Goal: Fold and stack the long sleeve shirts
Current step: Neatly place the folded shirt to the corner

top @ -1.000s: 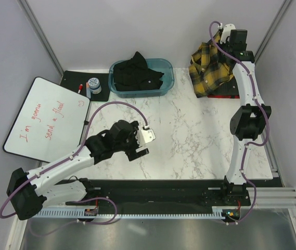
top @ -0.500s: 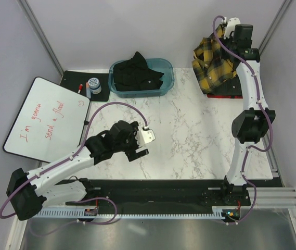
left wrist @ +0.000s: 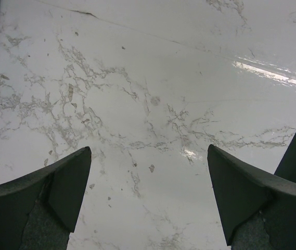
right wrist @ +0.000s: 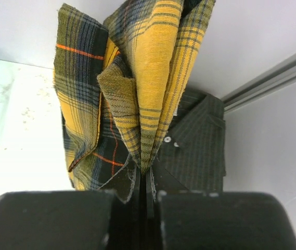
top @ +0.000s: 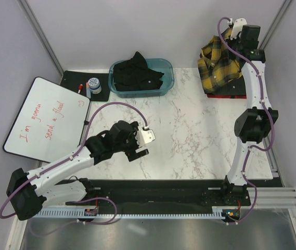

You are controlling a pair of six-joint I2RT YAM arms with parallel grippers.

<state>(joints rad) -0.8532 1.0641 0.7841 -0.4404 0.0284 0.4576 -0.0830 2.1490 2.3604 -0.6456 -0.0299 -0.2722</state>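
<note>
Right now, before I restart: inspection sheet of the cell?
Surface: white marble table, no spills seen.
Job's things: plaid shirt hangs from the right claw at the far right corner; charcoal shirt lies under it; black shirt bunched in a teal tub.
Clutter: whiteboard at left; marker and small jar on a black mat.
Grippers: left claw open over bare marble, empty; right claw shut on the plaid shirt.
Cables: purple cable loops off each arm; no snag seen.
Surroundings: pale walls, metal frame posts.
</note>
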